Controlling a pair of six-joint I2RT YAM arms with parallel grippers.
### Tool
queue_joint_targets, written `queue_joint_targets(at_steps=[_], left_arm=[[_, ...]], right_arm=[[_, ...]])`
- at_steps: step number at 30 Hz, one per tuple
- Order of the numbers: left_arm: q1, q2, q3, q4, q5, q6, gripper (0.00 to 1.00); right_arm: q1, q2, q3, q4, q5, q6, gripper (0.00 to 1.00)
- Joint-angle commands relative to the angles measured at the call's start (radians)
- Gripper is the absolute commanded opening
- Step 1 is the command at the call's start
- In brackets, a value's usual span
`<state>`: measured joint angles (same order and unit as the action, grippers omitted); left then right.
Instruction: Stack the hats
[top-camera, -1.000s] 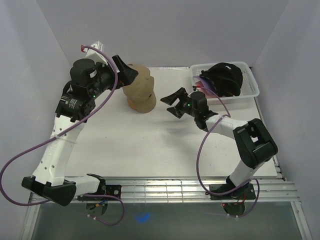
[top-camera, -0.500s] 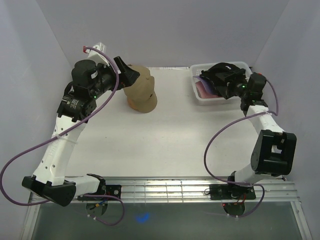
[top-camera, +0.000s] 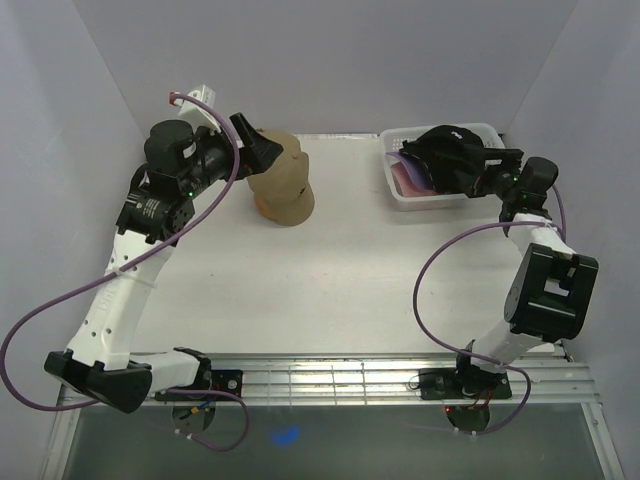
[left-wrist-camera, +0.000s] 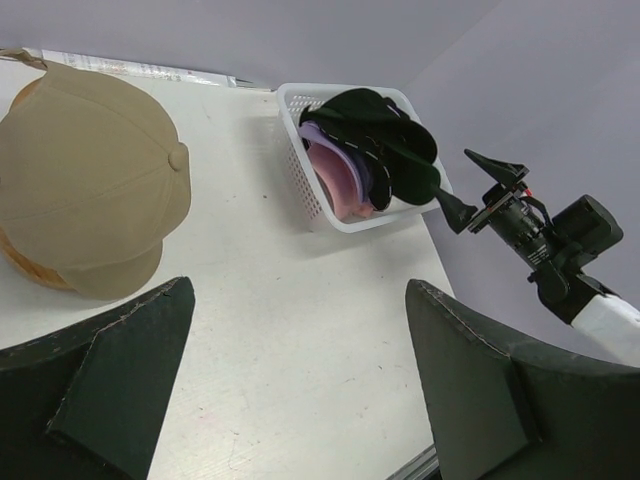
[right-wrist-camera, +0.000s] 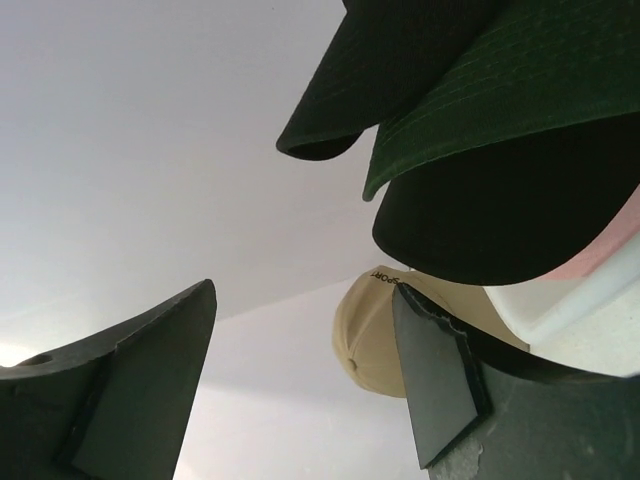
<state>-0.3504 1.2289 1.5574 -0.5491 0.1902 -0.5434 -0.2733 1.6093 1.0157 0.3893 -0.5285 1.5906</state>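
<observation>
One tan cap (top-camera: 285, 178) on the stand (left-wrist-camera: 25, 262) near the spread-fingered left gripper (top-camera: 258, 142); at least four caps (left-wrist-camera: 370, 150) in one basket (left-wrist-camera: 305, 185) — just beside the right gripper (left-wrist-camera: 472, 185), fingers parted.

- Robot lab test cell: plain pale walls (top-camera: 330, 60) rise close beyond the left gripper (top-camera: 258, 150) and right gripper (top-camera: 488, 168), boxing a white table (top-camera: 300, 280).
- Metal rail (top-camera: 330, 378) and purple cables (top-camera: 414, 290) lie behind them, at the arm bases (top-camera: 120, 378).

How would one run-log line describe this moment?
left pincer: open, beside tan cap | right pincer: open, empty, at dark caps in basket | tan cap: on wooden stand
</observation>
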Motion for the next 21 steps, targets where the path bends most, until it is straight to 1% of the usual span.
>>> queue_joint_targets(at_steps=[1, 4, 8, 11, 14, 16, 17, 21], left_arm=[[-0.002, -0.016, -0.008, 0.011, 0.009, 0.006, 0.97], [-0.002, -0.011, -0.01, 0.012, 0.009, 0.007, 0.97], [-0.002, -0.002, -0.008, 0.018, 0.02, 0.0, 0.97], [-0.002, 0.003, -0.003, 0.021, 0.02, 0.0, 0.97], [-0.002, 0.014, 0.007, 0.017, 0.015, 0.003, 0.97], [-0.002, 0.021, 0.021, 0.014, 0.017, 0.005, 0.97], [-0.002, 0.026, 0.024, 0.009, 0.017, 0.007, 0.97], [-0.002, 0.04, 0.05, -0.005, 0.009, 0.016, 0.97]], right_arm=[[-0.01, -0.04, -0.011, 0.085, 0.008, 0.063, 0.76], [-0.009, -0.063, -0.012, 0.108, 0.012, 0.074, 0.76], [-0.007, -0.066, 0.064, 0.051, 0.061, 0.068, 0.75], [-0.001, -0.031, 0.173, -0.025, 0.094, 0.04, 0.75], [0.011, 0.009, 0.234, -0.053, 0.143, 0.039, 0.75], [0.022, 0.049, 0.3, -0.07, 0.14, 0.039, 0.75], [0.026, 0.084, 0.317, -0.076, 0.143, 0.039, 0.74], [0.062, 0.142, 0.374, -0.113, 0.15, 0.043, 0.74]])
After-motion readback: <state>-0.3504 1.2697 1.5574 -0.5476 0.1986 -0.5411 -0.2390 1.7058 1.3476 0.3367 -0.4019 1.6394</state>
